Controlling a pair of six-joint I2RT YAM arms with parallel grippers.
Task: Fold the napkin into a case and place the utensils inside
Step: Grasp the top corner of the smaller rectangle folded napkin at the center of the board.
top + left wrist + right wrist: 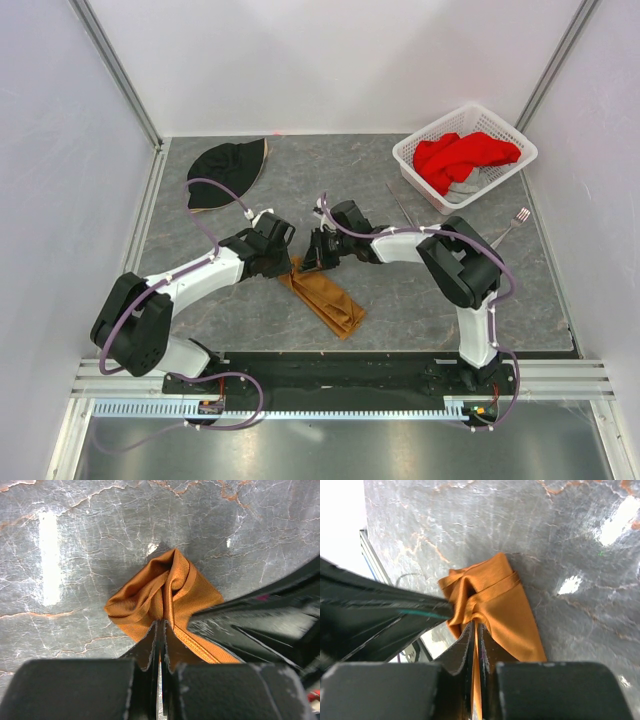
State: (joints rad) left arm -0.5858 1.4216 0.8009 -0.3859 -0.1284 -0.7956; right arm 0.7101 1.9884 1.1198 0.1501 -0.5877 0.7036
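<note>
The orange-brown napkin [328,298] lies folded into a narrow oblong strip on the table, running from the two grippers toward the near right. My left gripper [287,256] is shut on its upper end; the left wrist view shows the cloth [160,587] bunched up ahead of the closed fingers [150,647]. My right gripper [312,255] is shut on the same end from the other side, cloth [500,605] pinched between its fingers [464,647]. The fork [512,226] lies at the right. The thin grey knife-like piece [401,209] lies near the basket.
A white basket [465,156] with a red cloth [462,157] stands at the back right. A black hat [228,171] lies at the back left. Metal rails edge the table on the left and near sides.
</note>
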